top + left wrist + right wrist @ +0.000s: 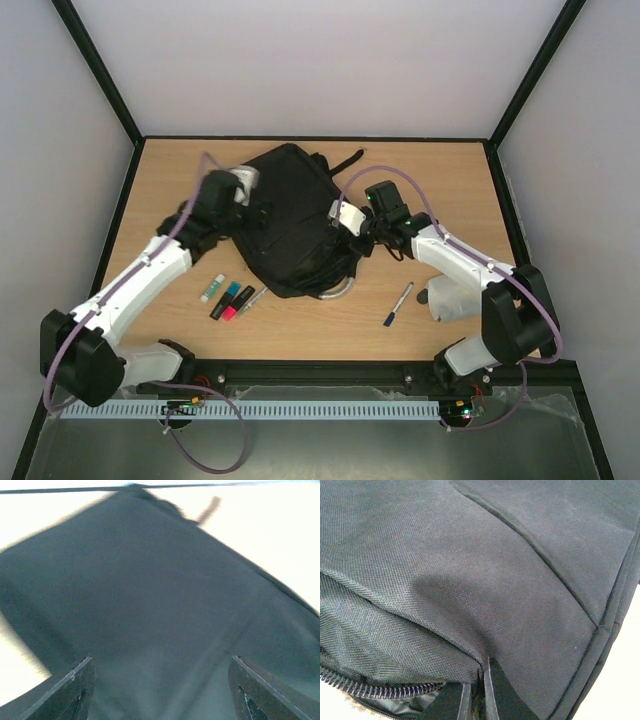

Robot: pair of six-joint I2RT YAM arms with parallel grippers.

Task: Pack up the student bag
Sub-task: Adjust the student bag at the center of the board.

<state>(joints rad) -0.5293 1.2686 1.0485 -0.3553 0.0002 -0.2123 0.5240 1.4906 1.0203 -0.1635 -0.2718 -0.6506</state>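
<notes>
The student bag [290, 215] lies flat in the middle of the table, black fabric with a grey curved handle [341, 291] at its near edge. My left gripper [254, 200] hovers over the bag's left side. In the left wrist view, the left gripper [161, 659] is open, its fingers [75, 690] wide apart with blurred bag cloth [150, 590] below them. My right gripper [338, 213] is at the bag's right side. The right wrist view shows the right gripper [484, 672] shut on a pinched fold of the bag fabric [470, 580], just beside an open zip [375, 690].
Three highlighters, one white and green [212, 289], one blue [228, 297] and one pink [241, 301], lie with a thin pen [254, 298] on the wood left of the bag's near corner. A blue-capped pen [398, 303] lies to the right, near the right arm.
</notes>
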